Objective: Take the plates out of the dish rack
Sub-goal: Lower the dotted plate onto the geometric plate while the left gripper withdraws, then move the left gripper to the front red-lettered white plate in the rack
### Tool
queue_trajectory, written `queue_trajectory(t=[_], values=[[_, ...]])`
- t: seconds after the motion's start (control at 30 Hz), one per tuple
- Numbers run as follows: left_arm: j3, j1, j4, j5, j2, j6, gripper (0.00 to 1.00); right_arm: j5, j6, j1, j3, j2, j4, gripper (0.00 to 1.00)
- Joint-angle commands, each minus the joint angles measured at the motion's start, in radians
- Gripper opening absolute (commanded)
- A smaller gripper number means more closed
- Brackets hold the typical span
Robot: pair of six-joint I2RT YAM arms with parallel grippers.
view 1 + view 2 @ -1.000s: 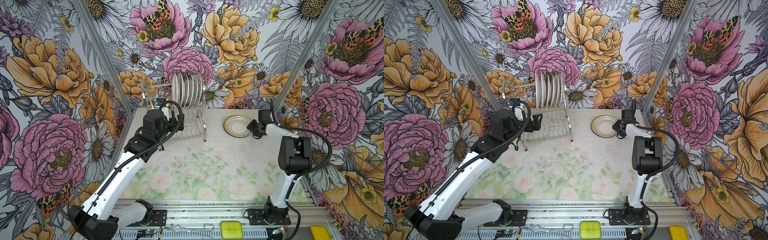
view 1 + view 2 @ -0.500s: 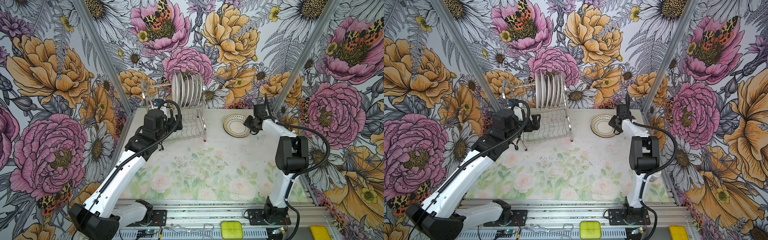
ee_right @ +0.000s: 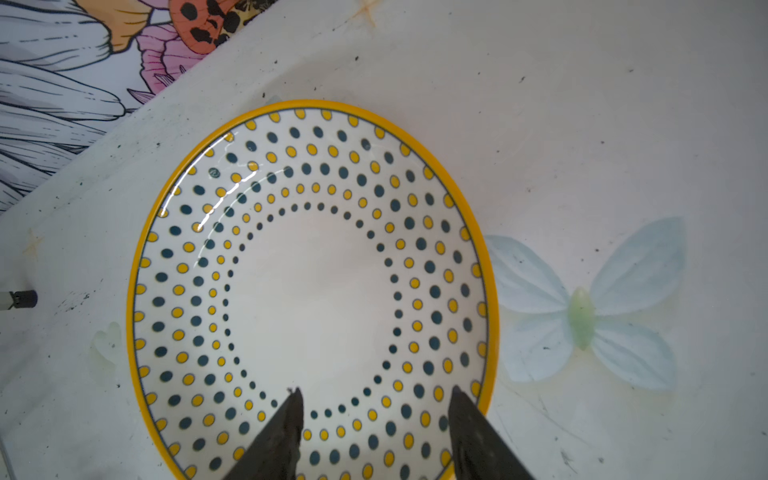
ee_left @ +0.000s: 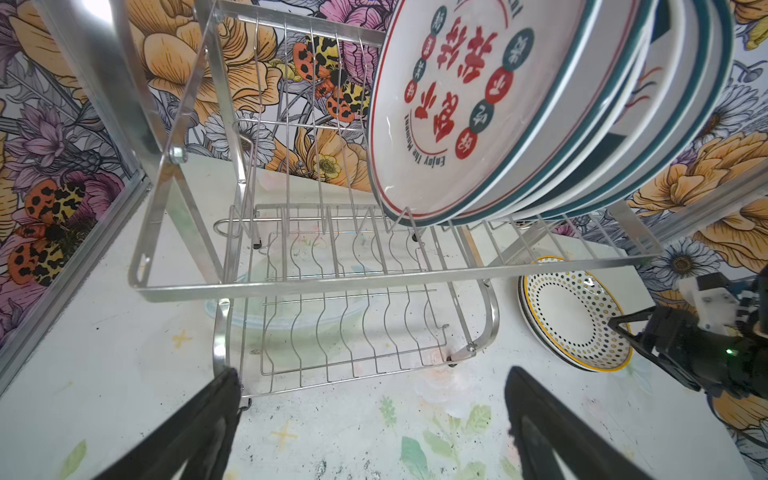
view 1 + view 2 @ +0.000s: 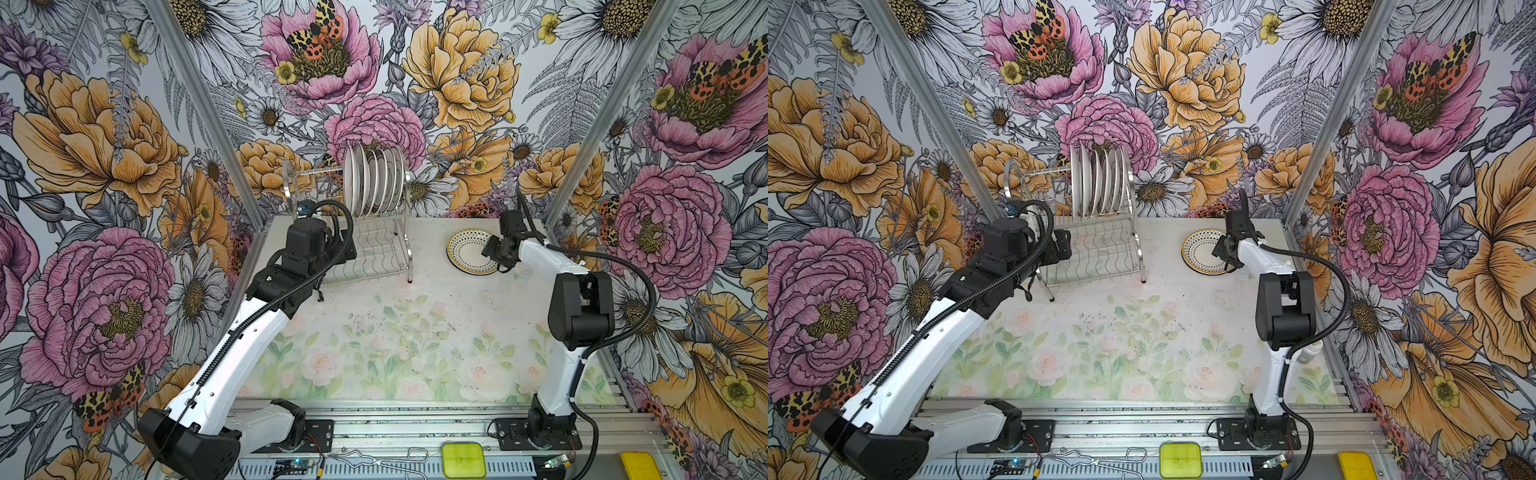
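The right gripper (image 3: 376,390) has its fingers (image 3: 286,432) spread with nothing between them. They hang over the near part of a dotted plate (image 3: 311,299) with a yellow edge. One tip is over the inner ring of dots and the other is just inside the rim. Whether the tips touch the glaze cannot be told, and the finger bases are cut off by the frame edge. This plate lies flat on the table (image 5: 374,332), well apart from the dish rack (image 5: 376,253) and to its right in both top views. In the left wrist view a second rim seems to show beneath it, too thin to be sure of

The left gripper (image 4: 372,374) also has its fingers (image 4: 208,415) spread wide, with only bare table between them, high above it at about the height of the rack's upper tier. In both top views it is mostly hidden behind its own wrist

The other plates (image 4: 478,104) stand on edge in the upper tier, packed close at the end nearer the dotted plate. The front one has a teal-and-red rim, red Chinese characters and the words "Enjoy the Moment". Those behind show only as overlapping teal-edged rims, and their tops are cut off in the left wrist view. Their number is hard to make out; a top view (image 5: 374,180) gives only thin white edges
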Motion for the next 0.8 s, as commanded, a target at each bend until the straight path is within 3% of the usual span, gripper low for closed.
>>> queue_trajectory(t=[0.0,0.37,0.57,0.77], values=[[0.028,-0.001,-0.027,-0.061,-0.023,0.005,0.99,-0.004,-0.042,0.006,0.003,-0.079,0.003,0.60],[0.051,-0.002,-0.057,-0.081,-0.009,0.008,0.99,-0.049,-0.047,0.023,-0.041,-0.163,0.011,0.71],[0.089,-0.007,-0.069,-0.048,0.020,0.021,0.99,-0.063,-0.052,0.024,-0.092,-0.262,0.012,0.99],[0.148,-0.014,-0.072,-0.080,0.050,0.084,0.99,-0.098,-0.060,0.024,-0.164,-0.362,0.014,0.99]])
